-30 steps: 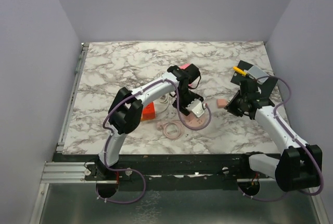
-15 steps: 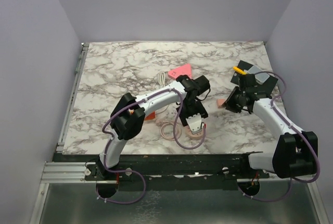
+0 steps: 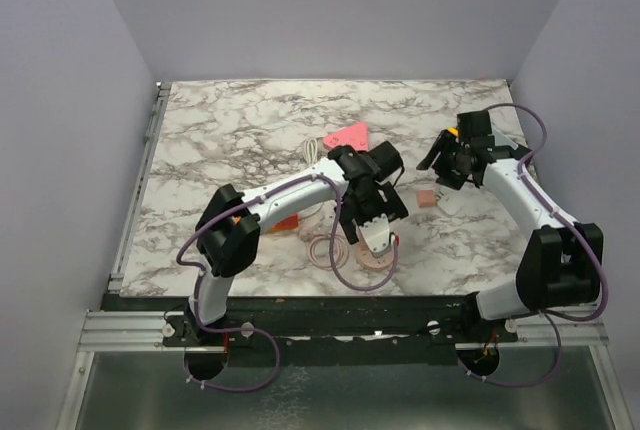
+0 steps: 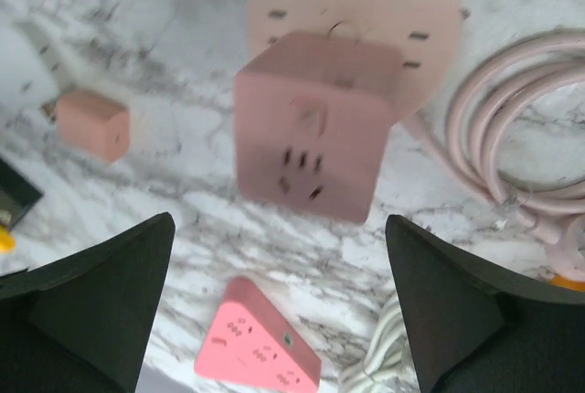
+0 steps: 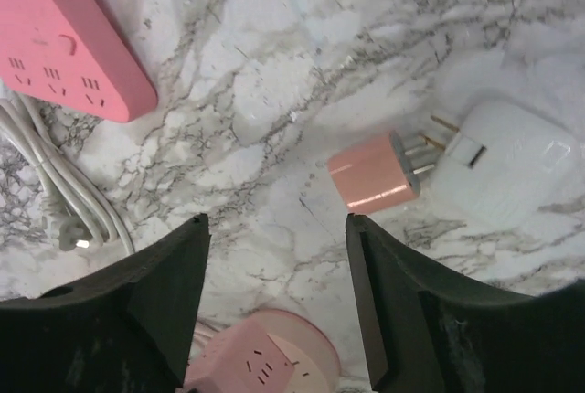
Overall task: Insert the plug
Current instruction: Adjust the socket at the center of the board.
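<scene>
Small pink cube plug (image 5: 373,172) lies sideways on marble worktop (image 5: 274,91), metal prongs toward white adapter (image 5: 507,160); left end effector (image 4: 279,228) and right end effector (image 5: 276,224) gape empty.

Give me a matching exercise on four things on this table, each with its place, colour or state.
1 small pink plug
2 square adapter
3 triangular power strip
4 cube socket

A on the round pink disc
B beside the white cable
C right next to the square adapter
D white

Pairs: 1-C, 2-D, 3-B, 4-A
</scene>
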`<action>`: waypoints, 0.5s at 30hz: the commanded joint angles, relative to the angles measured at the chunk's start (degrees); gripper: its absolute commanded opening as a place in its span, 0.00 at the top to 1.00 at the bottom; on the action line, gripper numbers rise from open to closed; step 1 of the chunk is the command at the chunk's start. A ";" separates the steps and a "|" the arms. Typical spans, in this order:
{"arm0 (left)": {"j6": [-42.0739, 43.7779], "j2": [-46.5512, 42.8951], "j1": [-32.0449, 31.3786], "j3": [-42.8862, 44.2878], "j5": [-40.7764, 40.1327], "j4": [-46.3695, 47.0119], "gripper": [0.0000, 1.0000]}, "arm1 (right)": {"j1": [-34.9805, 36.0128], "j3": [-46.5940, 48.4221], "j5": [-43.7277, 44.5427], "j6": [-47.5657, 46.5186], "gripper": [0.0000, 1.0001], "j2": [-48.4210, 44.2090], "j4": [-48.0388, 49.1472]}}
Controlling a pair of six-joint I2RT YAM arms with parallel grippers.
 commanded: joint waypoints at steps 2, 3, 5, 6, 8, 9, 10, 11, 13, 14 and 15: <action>-12.91 -4.36 8.18 8.91 7.05 -0.61 0.01 | -0.24 7.28 -4.11 -2.15 0.27 5.34 2.21; -15.79 -4.14 10.73 10.82 8.98 -0.56 0.01 | -0.24 8.51 -5.15 -2.23 0.25 6.76 3.02; -22.49 -2.47 16.02 14.60 12.79 0.32 0.01 | -0.24 11.04 -8.11 -2.25 0.22 9.67 5.06; -26.87 -1.28 18.68 16.23 14.36 1.68 0.01 | -0.24 12.37 -9.89 -2.30 0.21 11.28 6.26; -33.98 1.73 23.55 19.36 16.50 4.90 0.01 | -0.17 15.38 -13.47 -2.16 0.20 15.47 7.94; -38.36 3.51 25.40 20.44 16.73 7.46 0.01 | -0.16 16.87 -15.24 -1.86 0.19 17.42 8.77; -41.46 5.33 26.80 21.49 16.58 9.82 0.01 | -0.16 18.30 -17.24 -1.52 0.18 19.59 9.51; -43.46 7.15 27.96 22.53 16.32 11.52 0.01 | 0.13 19.65 -18.69 -1.32 0.18 21.60 10.28; -45.91 11.07 29.44 24.71 15.66 14.38 0.02 | 0.95 22.02 -20.55 -0.93 0.16 25.20 11.60; -46.68 12.85 29.78 25.59 15.34 15.78 0.05 | 1.42 23.20 -21.07 -0.70 0.15 26.91 12.17; -46.97 14.58 29.99 26.62 14.91 17.10 0.09 | 1.83 24.20 -21.80 -0.40 0.14 28.64 12.61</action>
